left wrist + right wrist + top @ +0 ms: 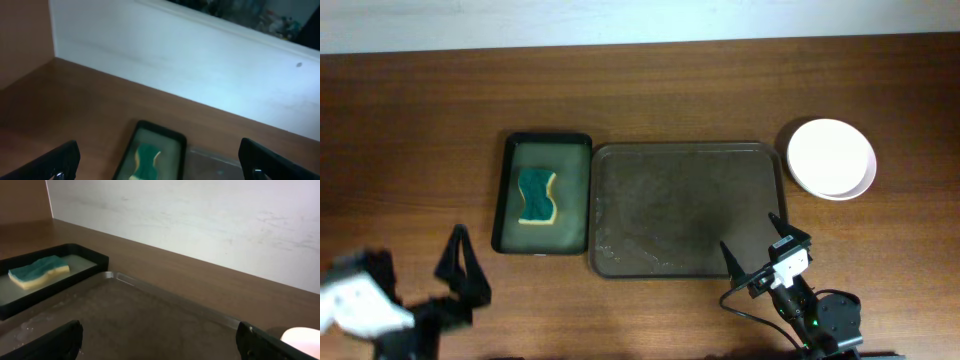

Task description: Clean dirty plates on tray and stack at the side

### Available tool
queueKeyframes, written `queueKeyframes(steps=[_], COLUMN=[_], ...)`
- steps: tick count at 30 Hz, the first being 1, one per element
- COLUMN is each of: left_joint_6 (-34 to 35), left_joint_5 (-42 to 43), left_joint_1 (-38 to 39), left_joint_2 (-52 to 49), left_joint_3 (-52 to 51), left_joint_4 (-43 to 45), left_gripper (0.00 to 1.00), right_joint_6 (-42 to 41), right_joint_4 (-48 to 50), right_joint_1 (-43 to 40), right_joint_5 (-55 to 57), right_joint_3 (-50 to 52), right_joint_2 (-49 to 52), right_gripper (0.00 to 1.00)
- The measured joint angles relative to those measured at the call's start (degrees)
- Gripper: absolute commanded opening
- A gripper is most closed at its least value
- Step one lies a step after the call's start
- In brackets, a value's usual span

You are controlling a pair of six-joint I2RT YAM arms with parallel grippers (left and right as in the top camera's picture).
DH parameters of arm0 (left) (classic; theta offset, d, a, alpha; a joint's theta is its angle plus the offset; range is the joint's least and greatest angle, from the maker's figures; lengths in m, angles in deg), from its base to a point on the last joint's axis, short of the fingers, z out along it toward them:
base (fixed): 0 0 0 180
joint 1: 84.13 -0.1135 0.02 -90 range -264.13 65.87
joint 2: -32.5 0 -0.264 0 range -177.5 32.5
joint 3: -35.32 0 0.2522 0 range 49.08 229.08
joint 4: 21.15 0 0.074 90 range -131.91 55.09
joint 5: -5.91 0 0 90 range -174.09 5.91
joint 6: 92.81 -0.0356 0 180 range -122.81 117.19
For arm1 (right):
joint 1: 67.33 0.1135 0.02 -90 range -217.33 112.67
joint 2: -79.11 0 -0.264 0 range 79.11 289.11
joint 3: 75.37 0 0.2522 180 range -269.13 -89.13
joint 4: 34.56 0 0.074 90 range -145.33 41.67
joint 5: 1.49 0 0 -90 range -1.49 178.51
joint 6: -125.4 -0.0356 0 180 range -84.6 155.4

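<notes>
The dark brown tray lies mid-table with only wet streaks on its surface. Round plates sit stacked on the wood to its right, white on top with a pale pink rim showing beneath. My right gripper hovers open over the tray's near right corner with nothing between its fingers. In the right wrist view the gripper looks across the tray, and a plate edge shows at the lower right. My left gripper stands open and holds nothing near the front left edge, well clear of the tray.
A narrower black-rimmed greenish tray touches the brown tray's left side and holds a green and yellow sponge. The left wrist view shows that sponge ahead. A white wall borders the table's far edge.
</notes>
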Motion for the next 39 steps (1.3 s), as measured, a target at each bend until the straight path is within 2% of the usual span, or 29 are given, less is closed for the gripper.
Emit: queueKeyframes(steps=[4,8,10,16,19,25,30,37,39], left_joint_6=[0.0,0.0,0.0,0.0,0.0,0.0,0.0,0.0,-0.7], left_joint_5=[-0.6,0.1,1.5,7.7,9.1,9.8,9.9,9.1,8.4], left_joint_1=[-1.4,-1.5,-1.5,-1.4,-0.2,1.7,1.7,1.7,1.8], left_joint_2=[11.5,20.3,23.4,24.5,24.5,24.5,24.5,24.5,24.4], left_joint_3=[-10.1,-19.7,-24.5,-38.6,-46.6,-61.3,-67.4,-68.6,-68.7], left_joint_4=[3.3,19.2,30.1,57.2,66.0,76.3,75.9,55.2,52.2], left_gripper=[0.99,0.99,0.99,1.0,0.99,0.99,0.99,0.99,0.99], right_joint_6=[0.0,0.0,0.0,0.0,0.0,0.0,0.0,0.0,0.0], right_joint_4=[0.0,0.0,0.0,0.0,0.0,0.0,0.0,0.0,0.0], right_joint_1=[0.0,0.0,0.0,0.0,0.0,0.0,0.0,0.0,0.0], right_joint_5=[0.0,0.0,0.0,0.0,0.0,0.0,0.0,0.0,0.0], right_joint_3=[0.0,0.0,0.0,0.0,0.0,0.0,0.0,0.0,0.0], right_joint_2=[0.0,0.0,0.0,0.0,0.0,0.0,0.0,0.0,0.0], right_gripper=[0.98,0.98,0.98,0.98,0.98,0.98,0.98,0.98,0.98])
